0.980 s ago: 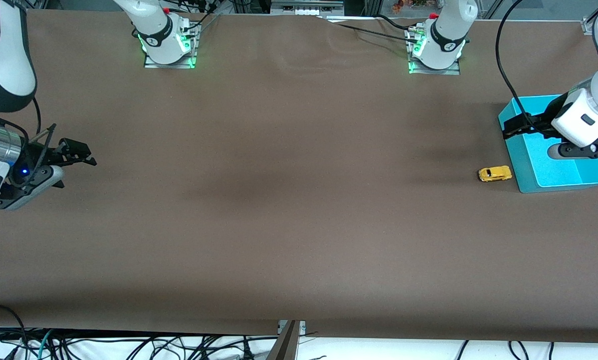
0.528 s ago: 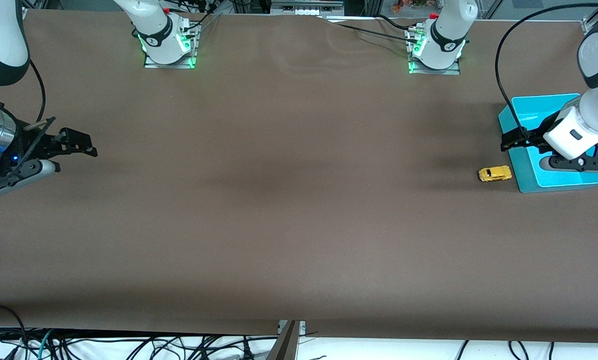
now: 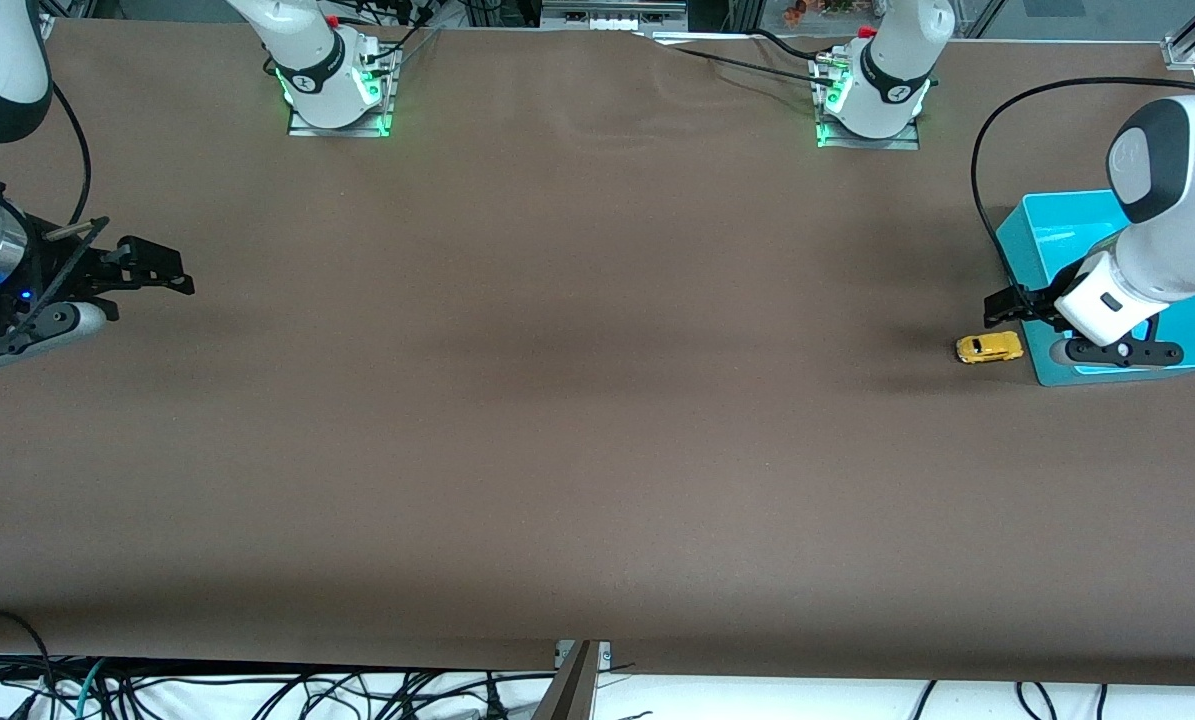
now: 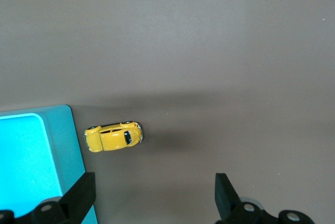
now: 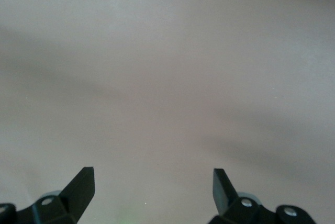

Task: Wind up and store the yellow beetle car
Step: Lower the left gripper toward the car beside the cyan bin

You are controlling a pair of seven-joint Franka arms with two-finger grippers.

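The yellow beetle car [image 3: 989, 347] is a tiny yellow toy with dark windows. It rests on the brown table beside the cyan bin [image 3: 1057, 228], on the side toward the right arm. In the left wrist view the car [image 4: 113, 136] lies next to the bin's wall [image 4: 58, 145]. My left gripper [image 3: 1003, 307] is open and empty, up in the air over the bin's edge and the table by the car; its fingertips [image 4: 81, 192] stand wide apart. My right gripper [image 3: 162, 270] is open and empty over bare table at the right arm's end.
The brown cloth covers the whole table [image 3: 577, 400]. The two arm bases [image 3: 332, 85] stand along the table's edge farthest from the front camera. Cables hang under the edge nearest that camera.
My left gripper has moved from over the bin's inside toward the car. My right gripper has shifted a little toward the arm bases. The car has not moved.
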